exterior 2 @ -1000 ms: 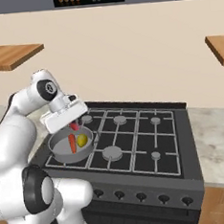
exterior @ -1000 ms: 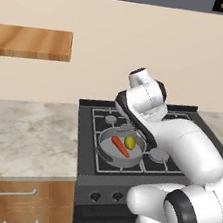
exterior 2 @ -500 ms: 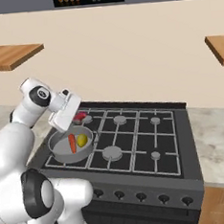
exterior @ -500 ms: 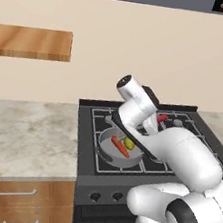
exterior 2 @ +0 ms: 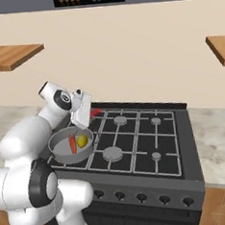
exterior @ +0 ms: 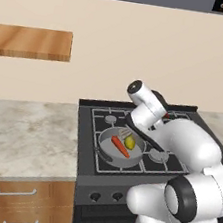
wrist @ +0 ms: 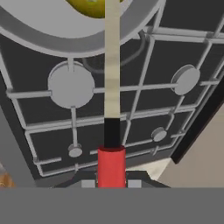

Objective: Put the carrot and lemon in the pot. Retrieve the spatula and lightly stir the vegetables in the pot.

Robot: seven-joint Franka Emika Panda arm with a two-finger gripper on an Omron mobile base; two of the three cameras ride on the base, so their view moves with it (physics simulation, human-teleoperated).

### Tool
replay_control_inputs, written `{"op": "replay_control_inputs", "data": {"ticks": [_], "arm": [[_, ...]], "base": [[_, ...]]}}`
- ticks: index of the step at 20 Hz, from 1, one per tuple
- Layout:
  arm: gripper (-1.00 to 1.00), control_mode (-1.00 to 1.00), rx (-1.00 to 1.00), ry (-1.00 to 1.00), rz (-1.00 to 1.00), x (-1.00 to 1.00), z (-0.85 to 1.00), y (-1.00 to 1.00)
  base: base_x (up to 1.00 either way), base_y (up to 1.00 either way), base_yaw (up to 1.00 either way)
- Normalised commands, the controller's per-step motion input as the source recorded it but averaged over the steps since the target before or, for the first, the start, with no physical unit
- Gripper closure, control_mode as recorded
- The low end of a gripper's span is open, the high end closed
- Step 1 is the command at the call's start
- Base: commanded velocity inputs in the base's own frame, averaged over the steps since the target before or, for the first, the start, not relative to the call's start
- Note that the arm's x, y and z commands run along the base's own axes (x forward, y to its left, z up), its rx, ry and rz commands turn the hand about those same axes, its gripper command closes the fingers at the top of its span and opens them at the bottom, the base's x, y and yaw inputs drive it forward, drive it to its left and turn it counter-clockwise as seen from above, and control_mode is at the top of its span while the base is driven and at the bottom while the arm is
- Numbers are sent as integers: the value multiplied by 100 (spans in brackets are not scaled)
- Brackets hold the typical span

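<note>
Kitchen stove (exterior: pixel 93 146) in the left base view is carrying the pot (exterior: pixel 108 153), carrot (exterior: pixel 120 146) and lemon (exterior: pixel 130 143) lying inside. From the right, the gripper (exterior 2: pixel 81 121) has swung away from the pot's back rim, though stirring looks imminent. Along the hand, closed jaws are clamping the spatula (wrist: pixel 112 166), its shaft reaching over the lemon (wrist: pixel 94 6).

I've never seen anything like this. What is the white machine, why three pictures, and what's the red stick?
It is a white robot arm in a simulated kitchen. Two cameras ride on its base, left and right; the third looks along its gripper. On the black stove stands a shallow grey metal pot holding an orange-red carrot and a yellow lemon. The red stick is the handle of a slim spatula, clamped in the shut gripper; its shaft points towards the pot.
</note>
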Motion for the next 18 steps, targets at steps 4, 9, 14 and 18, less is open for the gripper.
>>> {"op": "replay_control_inputs", "data": {"ticks": [4, 9, 14, 18], "arm": [[100, -100, -10, 10, 2, 44, -41, 0], [100, -100, -9, 5, 1, 25, -27, 0], [100, -100, -5, 7, 3, 0, -2, 5], [100, -100, -4, 3, 8, -13, 1, 3]], "base": [[0, 0, 0], [0, 0, 0], [0, 0, 0], [0, 0, 0]]}}
